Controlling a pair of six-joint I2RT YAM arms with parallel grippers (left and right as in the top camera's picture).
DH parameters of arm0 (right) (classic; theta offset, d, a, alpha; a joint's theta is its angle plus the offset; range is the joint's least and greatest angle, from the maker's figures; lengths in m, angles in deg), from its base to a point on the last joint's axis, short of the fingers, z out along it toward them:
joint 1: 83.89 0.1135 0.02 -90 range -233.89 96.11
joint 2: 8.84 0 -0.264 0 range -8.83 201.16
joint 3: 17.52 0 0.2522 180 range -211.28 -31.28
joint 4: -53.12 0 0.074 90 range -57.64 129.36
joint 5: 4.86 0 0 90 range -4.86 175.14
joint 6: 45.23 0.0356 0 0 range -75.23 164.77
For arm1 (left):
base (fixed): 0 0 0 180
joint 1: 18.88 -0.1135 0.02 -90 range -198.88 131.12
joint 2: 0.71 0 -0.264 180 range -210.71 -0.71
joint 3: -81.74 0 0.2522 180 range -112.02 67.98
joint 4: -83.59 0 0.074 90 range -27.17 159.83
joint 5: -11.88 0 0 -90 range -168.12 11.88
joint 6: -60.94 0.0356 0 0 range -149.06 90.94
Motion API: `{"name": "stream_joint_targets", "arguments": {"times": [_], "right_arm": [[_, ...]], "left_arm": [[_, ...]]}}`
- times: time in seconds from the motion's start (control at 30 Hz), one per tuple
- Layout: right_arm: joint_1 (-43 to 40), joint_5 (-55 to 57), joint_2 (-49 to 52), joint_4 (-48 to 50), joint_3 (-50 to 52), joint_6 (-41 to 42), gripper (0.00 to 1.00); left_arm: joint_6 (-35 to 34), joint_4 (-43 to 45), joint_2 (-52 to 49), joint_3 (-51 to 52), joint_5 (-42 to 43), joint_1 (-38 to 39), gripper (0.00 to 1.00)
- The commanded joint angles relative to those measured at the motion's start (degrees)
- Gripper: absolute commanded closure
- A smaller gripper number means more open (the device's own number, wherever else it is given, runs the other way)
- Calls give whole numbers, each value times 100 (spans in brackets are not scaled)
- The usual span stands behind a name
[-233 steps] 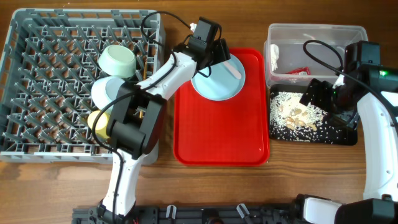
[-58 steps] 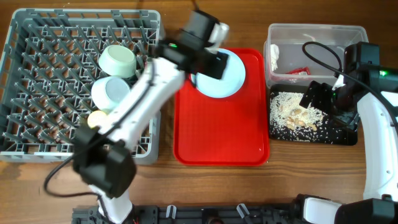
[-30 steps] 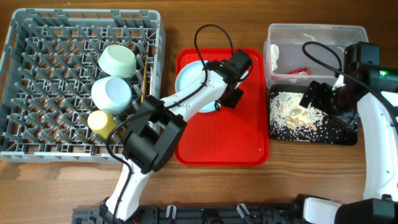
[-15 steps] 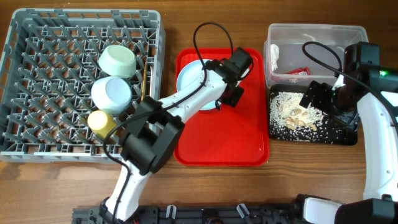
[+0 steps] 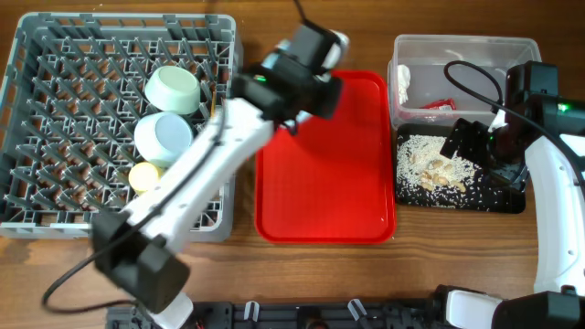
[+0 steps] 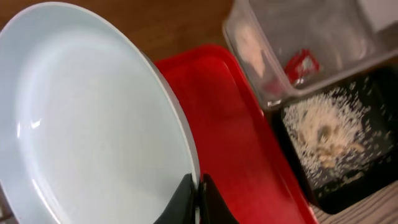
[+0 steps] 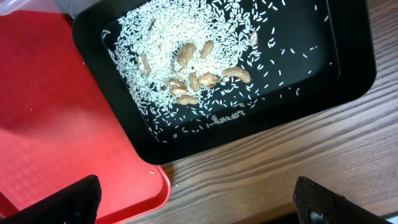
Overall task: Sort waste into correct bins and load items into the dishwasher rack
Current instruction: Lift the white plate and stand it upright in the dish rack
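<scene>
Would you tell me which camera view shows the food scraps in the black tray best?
The right wrist view: the food scraps lie sharp and close in the black tray. Overhead shows them small; the left wrist shows them blurred at its edge.

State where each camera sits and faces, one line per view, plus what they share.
Overhead: fixed above the table, looking straight down on rack, red tray, tub and black tray; both arms show.
Left wrist: on the left arm, looking along its jaws, shut on the rim of the plate, towards red tray and tub.
Right wrist: on the right arm, looking down at the rice in the black tray; its open jaws show at the bottom corners.
All three show red tray and black tray.
</scene>
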State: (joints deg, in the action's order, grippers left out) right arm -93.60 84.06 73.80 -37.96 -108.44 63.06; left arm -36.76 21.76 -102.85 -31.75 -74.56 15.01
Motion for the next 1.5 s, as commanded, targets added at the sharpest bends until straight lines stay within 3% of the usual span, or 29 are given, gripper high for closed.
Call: {"name": "stream_joint_targets", "arguments": {"times": [0.0,0.23,0.53,0.87,1.0,1.03,1.07,1.17,1.37,1.47], "right_arm": [[-28,-42,-66,11,4,-109,0],[-28,-42,-66,13,4,-173,0],[-28,-42,-66,15,4,-175,0],[-28,-42,-66,15,4,-173,0],[-28,-44,-66,15,4,-170,0],[-28,-44,-66,17,4,-170,0],[-28,-46,-66,28,4,-166,0],[-28,-76,-66,83,4,-157,0],[-26,-363,-66,186,4,9,0],[24,-708,-66,348,4,-225,0]], "left_arm": [[-94,-42,332,-92,1180,-632,96],[-219,-68,341,-74,2990,-2002,96],[-214,-157,-96,-68,4586,-3274,96],[-168,-393,-566,-68,4612,-3620,96],[-173,-540,-643,-68,3698,-3670,94],[-175,-573,-643,-68,3495,-3670,76],[-175,-638,-640,-68,3287,-3670,51],[-173,-754,-640,-68,3230,-3670,19],[-177,-846,-448,-70,3228,-3670,0],[-179,-879,-144,-70,2837,-3668,0]]}}
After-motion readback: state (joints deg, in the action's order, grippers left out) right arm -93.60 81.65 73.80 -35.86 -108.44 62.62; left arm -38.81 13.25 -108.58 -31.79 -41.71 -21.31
